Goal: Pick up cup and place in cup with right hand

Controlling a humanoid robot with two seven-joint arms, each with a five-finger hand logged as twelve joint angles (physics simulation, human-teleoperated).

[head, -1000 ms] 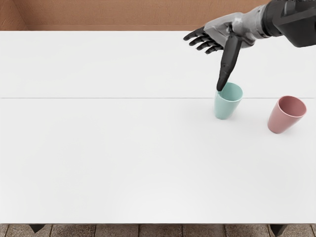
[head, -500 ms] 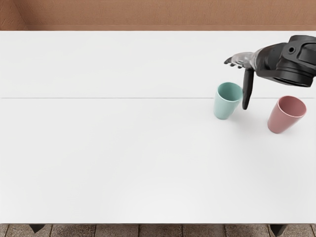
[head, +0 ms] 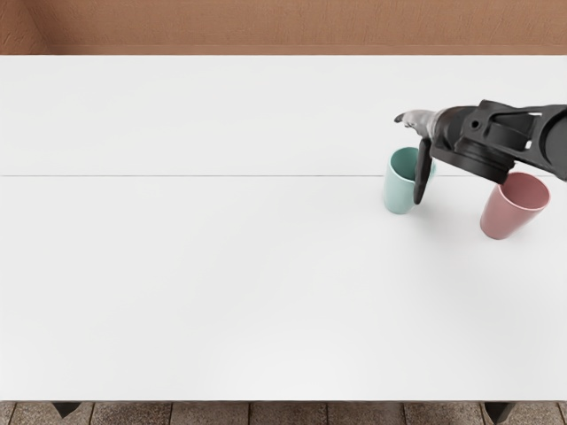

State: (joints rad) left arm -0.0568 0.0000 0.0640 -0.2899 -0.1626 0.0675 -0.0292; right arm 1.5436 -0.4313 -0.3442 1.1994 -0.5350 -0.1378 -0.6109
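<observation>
My right hand (head: 411,159) reaches in from the right edge, over the back side of the teal cup (head: 399,193). Its thumb points down across the cup's right side, and the other fingers extend left behind the rim, so the hand is open. Whether the thumb touches the cup cannot be told. The teal cup stands upright. To its right the pink cup (head: 508,215) stands upright, with the forearm passing just behind its rim.
The white table (head: 221,266) has a thin seam running across it behind the cups. A brown wall (head: 266,27) rises beyond its back edge. My left arm is out of view.
From the back, my right hand came forward and right, turning so its fingers are largely hidden, then shifted left against the teal cup's outline. Both cups stayed where they were.
</observation>
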